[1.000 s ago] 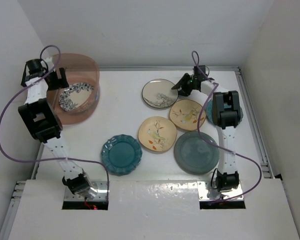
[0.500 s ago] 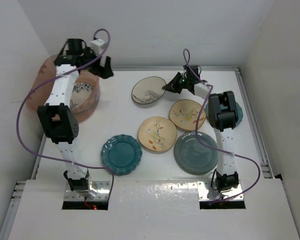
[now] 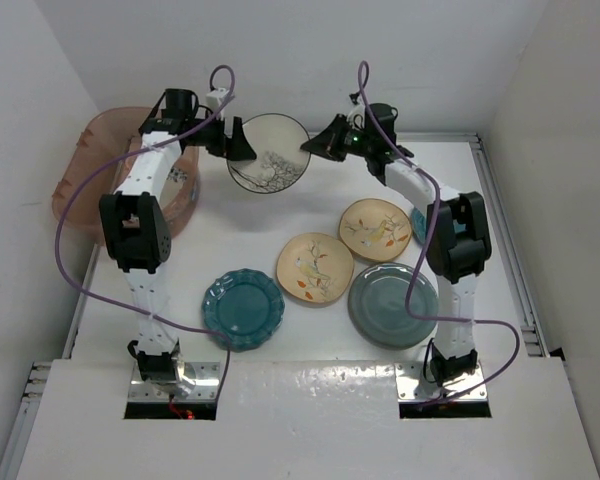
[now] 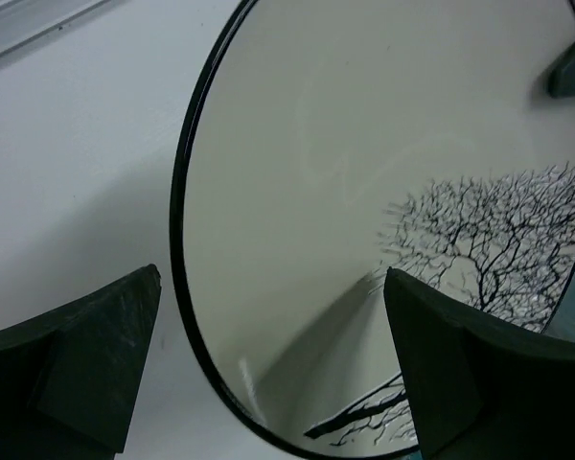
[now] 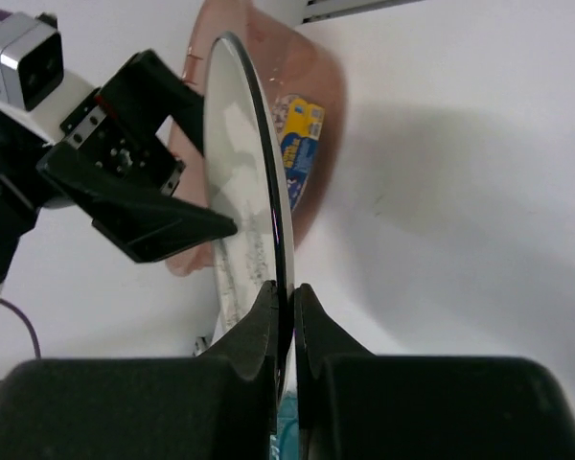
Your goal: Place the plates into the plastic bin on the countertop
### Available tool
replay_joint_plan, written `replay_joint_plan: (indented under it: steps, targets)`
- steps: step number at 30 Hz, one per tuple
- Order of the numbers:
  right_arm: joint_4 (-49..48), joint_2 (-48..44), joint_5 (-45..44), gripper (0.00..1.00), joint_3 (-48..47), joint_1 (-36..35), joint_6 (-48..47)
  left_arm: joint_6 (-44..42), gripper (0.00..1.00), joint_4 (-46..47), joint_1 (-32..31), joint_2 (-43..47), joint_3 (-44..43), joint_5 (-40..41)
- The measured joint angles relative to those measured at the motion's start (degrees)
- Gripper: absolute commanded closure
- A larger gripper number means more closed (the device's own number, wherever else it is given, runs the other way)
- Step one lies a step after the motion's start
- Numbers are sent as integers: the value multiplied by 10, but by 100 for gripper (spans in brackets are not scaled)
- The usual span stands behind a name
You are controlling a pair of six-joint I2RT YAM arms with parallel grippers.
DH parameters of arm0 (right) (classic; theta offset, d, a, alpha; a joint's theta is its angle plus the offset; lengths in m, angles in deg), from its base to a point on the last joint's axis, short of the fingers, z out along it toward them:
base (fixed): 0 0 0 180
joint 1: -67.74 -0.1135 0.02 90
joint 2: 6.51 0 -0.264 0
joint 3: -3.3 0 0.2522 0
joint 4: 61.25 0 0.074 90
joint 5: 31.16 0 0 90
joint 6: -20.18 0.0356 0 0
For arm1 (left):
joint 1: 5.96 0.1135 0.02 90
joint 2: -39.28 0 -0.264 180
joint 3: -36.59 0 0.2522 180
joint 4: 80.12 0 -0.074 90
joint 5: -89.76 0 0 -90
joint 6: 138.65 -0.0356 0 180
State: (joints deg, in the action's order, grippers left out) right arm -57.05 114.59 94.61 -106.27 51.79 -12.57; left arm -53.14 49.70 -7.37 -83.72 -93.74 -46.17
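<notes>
My right gripper point(image 3: 315, 144) is shut on the right rim of the white dark-rimmed plate point(image 3: 270, 152) and holds it tilted in the air above the countertop point(image 3: 230, 235). In the right wrist view the plate point(image 5: 254, 172) stands edge-on between my closed fingers point(image 5: 268, 316). My left gripper point(image 3: 240, 147) is open at the plate's left rim. In the left wrist view the rim point(image 4: 383, 192) lies between its spread fingers point(image 4: 86, 355). The pink plastic bin point(image 3: 90, 160) stands at the far left and holds the blue-patterned plate point(image 3: 185, 186).
On the countertop lie two cream-orange bird plates point(image 3: 315, 267) point(image 3: 375, 229), a teal scalloped plate point(image 3: 242, 308) and a grey-green plate point(image 3: 393, 304). A teal sliver point(image 3: 417, 228) shows behind my right arm. White walls and metal rails enclose the surface.
My right gripper has lifted the white dark-rimmed plate off the countertop and carried it left. My left arm has swung from the bin to the plate's left rim.
</notes>
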Motion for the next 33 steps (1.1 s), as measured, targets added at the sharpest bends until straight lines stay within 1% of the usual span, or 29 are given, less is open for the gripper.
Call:
replay_joint_plan:
  steps: [1, 4, 5, 7, 8, 10, 11, 14, 15, 16, 17, 18, 19, 20, 21, 22, 23, 25, 27, 29, 30, 31, 33]
  targets:
    - [-12, 0, 5, 100, 3, -2, 4, 5, 1, 9, 0, 0, 0, 0]
    - [-33, 0, 14, 100, 16, -4, 26, 24, 9, 28, 0, 0, 11, -19]
    - [-38, 1, 18, 100, 16, -4, 32, 30, 25, 33, 0, 0, 17, -33]
    - [-47, 1, 21, 100, 16, -4, 37, 42, 47, 38, 2, 0, 30, -63]
    - [-49, 1, 22, 100, 17, -3, 31, 52, 63, 43, 5, 0, 36, -80]
    - [-54, 7, 25, 100, 17, 4, 27, 68, 78, 43, 17, 0, 45, -125]
    - [-58, 11, 25, 100, 17, 5, 22, 82, 88, 43, 22, 1, 49, -150]
    - [-69, 31, 28, 100, 17, 7, 12, 111, 100, 40, 32, 1, 59, -196]
    - [-72, 36, 32, 98, 17, 7, 10, 119, 100, 38, 34, 1, 61, -201]
    - [-74, 41, 33, 92, 17, 5, 10, 126, 100, 37, 36, 1, 64, -202]
    - [-76, 43, 32, 71, 17, 4, 10, 130, 100, 36, 38, 1, 66, -203]
    - [-75, 45, 32, 61, 17, 2, 17, 131, 100, 34, 41, 1, 67, -205]
    - [-75, 45, 30, 48, 17, 0, 25, 123, 100, 37, 42, 1, 67, -203]
    - [-77, 45, 28, 31, 16, -1, 33, 122, 100, 41, 46, 1, 67, -202]
    - [-79, 45, 28, 13, 14, -3, 37, 124, 100, 47, 49, 1, 66, -202]
    - [-79, 45, 26, 5, 11, -3, 45, 129, 100, 54, 52, 1, 66, -202]
    - [-78, 45, 23, 1, 8, -5, 45, 144, 100, 67, 56, 1, 66, -205]
    - [-71, 45, 17, 1, -1, -6, 45, 196, 100, 126, 76, 1, 66, -219]
    - [-64, 44, 10, 1, -3, -4, 44, 268, 100, 209, 112, 1, 66, -235]
    - [-57, 41, -1, 1, 5, 2, 42, 339, 100, 298, 176, 4, 66, -242]
    - [-55, 36, -5, 1, 18, 5, 39, 356, 100, 322, 210, 7, 66, -242]
    - [-49, 29, -8, 1, 35, 9, 36, 368, 100, 339, 249, 11, 66, -241]
    - [-37, 16, -12, 1, 66, 14, 28, 366, 100, 342, 317, 22, 68, -231]
